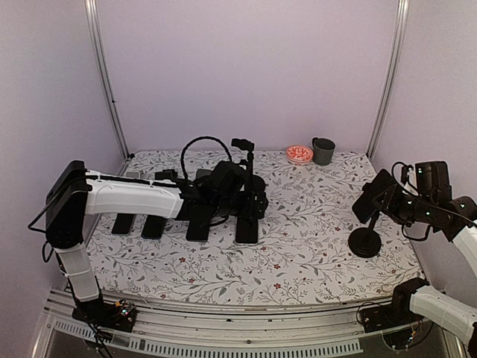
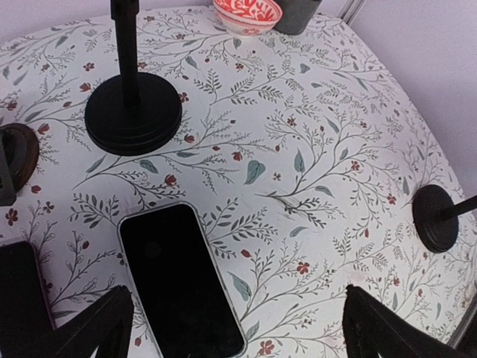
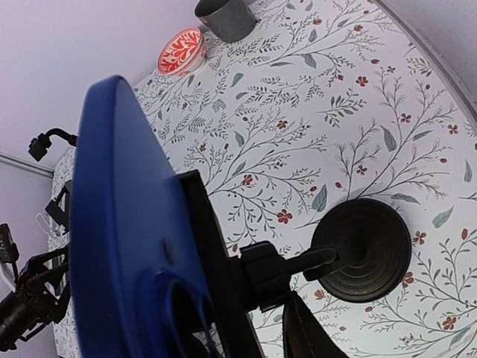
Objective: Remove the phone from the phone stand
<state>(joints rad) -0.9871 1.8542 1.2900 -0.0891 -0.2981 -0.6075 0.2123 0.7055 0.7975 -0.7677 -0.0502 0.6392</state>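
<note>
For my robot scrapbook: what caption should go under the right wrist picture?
Blue phone held in its black stand above the flowered table, red bowl and grey cup far behind.

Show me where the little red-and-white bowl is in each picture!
Top external: small red-and-white patterned bowl at the back, right of centre.
Left wrist: bowl at the top edge, near the middle.
Right wrist: bowl at upper left.
Shared landmark: dark grey cup just right of it.

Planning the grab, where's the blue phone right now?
The phone is at the table's far right in the top view, up on its stand, with the right end effector close beside it.
</note>
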